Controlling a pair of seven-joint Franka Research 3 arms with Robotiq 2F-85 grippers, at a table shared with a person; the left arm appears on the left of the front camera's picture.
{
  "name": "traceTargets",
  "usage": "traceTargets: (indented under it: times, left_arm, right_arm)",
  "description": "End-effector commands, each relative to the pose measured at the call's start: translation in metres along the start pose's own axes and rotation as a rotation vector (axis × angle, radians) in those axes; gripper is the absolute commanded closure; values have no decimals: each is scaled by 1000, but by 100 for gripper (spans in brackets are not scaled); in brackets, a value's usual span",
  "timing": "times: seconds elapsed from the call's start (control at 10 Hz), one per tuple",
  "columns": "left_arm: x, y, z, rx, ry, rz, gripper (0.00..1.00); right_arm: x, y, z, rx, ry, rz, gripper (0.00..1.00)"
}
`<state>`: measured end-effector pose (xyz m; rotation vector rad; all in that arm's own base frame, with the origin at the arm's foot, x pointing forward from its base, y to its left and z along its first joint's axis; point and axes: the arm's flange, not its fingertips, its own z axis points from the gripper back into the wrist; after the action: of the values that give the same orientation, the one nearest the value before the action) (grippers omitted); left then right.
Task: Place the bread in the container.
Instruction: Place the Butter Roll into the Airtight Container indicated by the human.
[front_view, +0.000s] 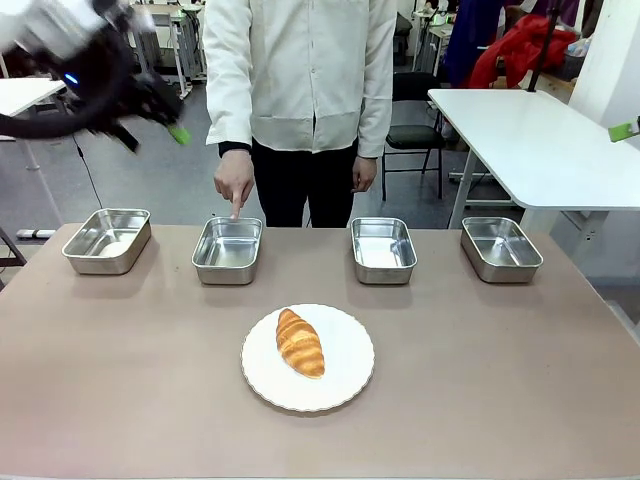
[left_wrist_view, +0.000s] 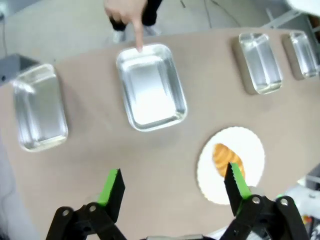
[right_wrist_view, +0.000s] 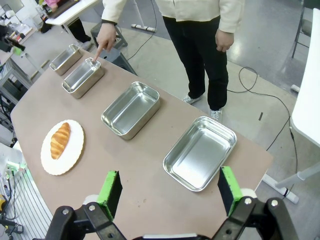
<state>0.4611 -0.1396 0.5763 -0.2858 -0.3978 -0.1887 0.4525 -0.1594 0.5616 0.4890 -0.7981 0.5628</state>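
Observation:
The bread (front_view: 300, 343), a golden-brown croissant, lies on a round white plate (front_view: 345, 372) at the table's near middle. A person's finger (front_view: 236, 207) points into the second pan from the left, the container (front_view: 228, 250). My left gripper (front_view: 155, 137) hangs high above the table's far left, open and empty. In the left wrist view its open gripper (left_wrist_view: 175, 192) looks down on the container (left_wrist_view: 150, 87) and the bread (left_wrist_view: 227, 160). My right gripper (right_wrist_view: 170, 192) is open and empty, high above the right end of the table, with the bread (right_wrist_view: 61, 140) far off.
Three more steel pans stand in the same far row: one at the left (front_view: 107, 240), two to the right (front_view: 383, 250) (front_view: 501, 248). The person stands at the far edge behind the container. A white side table (front_view: 540, 140) stands at the back right.

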Motion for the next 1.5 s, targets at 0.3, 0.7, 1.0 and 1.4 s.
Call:
traceTargets:
  times: [0.3,0.7,1.0,1.4]
  left_arm:
    - [-24,-47,-96,-49,21,202,0]
    - [-22,-50,-91,-45,24,179,0]
    - [-22,-50,-91,-45,24,179,0]
    - [-46,-101,-106,27,82,269,0]
  right_arm:
    - [1,-1,0,8,-16,5,0]
    - [1,-1,0,8,-16,5,0]
    - [1,-1,0,8,-16,5,0]
    - [1,-1,0,8,-16,5,0]
